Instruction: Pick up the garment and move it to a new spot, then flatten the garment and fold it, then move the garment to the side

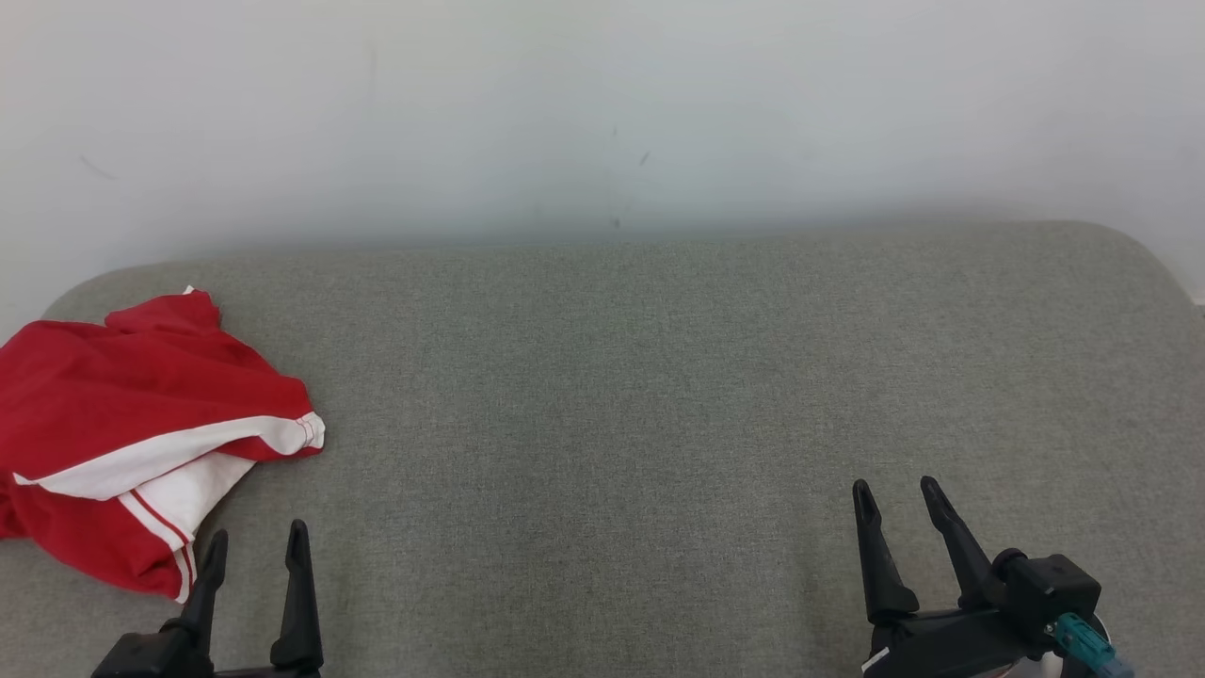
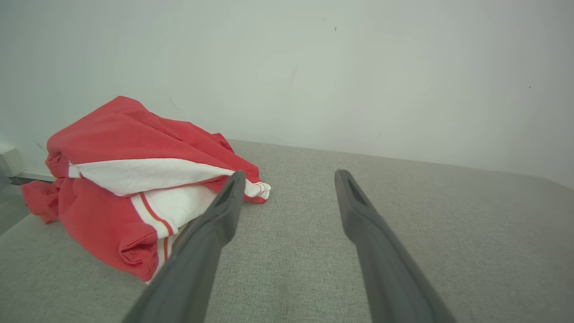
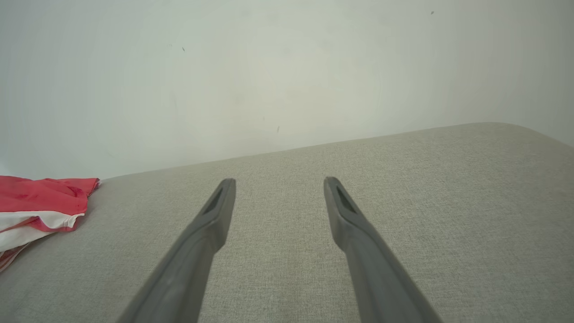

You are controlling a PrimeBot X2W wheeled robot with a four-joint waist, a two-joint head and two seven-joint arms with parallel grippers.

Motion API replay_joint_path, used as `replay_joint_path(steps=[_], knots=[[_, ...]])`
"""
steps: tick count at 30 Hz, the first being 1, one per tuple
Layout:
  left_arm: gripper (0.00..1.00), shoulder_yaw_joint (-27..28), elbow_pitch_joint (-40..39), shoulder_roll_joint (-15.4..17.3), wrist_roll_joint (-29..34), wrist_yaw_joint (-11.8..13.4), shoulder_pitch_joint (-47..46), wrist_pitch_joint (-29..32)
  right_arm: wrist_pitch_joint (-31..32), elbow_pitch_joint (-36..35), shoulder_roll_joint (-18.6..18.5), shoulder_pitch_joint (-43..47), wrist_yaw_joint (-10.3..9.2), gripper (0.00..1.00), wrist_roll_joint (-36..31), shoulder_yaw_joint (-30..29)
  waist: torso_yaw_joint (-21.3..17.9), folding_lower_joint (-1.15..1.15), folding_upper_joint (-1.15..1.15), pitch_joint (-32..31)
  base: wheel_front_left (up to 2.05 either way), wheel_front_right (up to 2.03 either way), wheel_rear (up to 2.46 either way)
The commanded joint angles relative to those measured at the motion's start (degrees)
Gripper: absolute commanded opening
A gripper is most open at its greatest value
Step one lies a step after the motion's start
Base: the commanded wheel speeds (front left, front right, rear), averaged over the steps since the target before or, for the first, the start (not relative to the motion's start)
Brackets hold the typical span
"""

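Note:
A crumpled red garment (image 1: 122, 414) with white panels and thin red stripes lies in a heap at the far left of the grey fabric surface. My left gripper (image 1: 257, 543) stands open just in front of the heap's near edge, fingers empty and apart from the cloth. In the left wrist view the garment (image 2: 130, 184) bulges to the left of my left gripper (image 2: 289, 177), whose left finger overlaps the white hem. My right gripper (image 1: 894, 492) is open and empty at the lower right, far from the cloth. The right wrist view catches the garment (image 3: 40, 206) at its left edge, beyond my right gripper (image 3: 278, 181).
The grey upholstered surface (image 1: 640, 395) spreads wide between the two grippers, with rounded corners at the back. A plain white wall (image 1: 602, 113) rises right behind it. The garment's left part hangs near the surface's left edge.

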Motion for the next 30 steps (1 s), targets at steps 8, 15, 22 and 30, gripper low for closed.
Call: replay_joint_path(steps=[8,15,22,30], knots=[[1.0,0.13,-0.72,0.14,4.78,0.27,0.61,-1.35,-1.33,-0.18,-0.04,-0.18,-0.1,1.0,-4.31,0.15,-0.03,0.0,0.0,-0.04,0.0,0.0,0.0],[1.0,0.3,-0.62,0.31,7.96,0.41,0.92,-2.04,-2.1,-0.17,-0.05,0.03,-0.1,1.0,-7.41,0.07,-0.27,0.0,0.0,0.09,0.0,0.0,0.0],[1.0,0.68,-0.51,0.14,10.37,0.43,1.26,-2.88,-2.85,-0.4,-0.06,0.37,-0.11,1.0,-8.97,-0.3,-0.46,0.0,0.0,0.24,0.0,0.0,0.0],[1.0,1.42,-0.35,-0.21,12.2,0.31,1.62,-3.58,-3.62,-0.8,-0.06,0.57,-0.12,1.0,-9.49,-0.64,-0.69,0.0,0.0,0.33,0.0,0.0,0.0]])
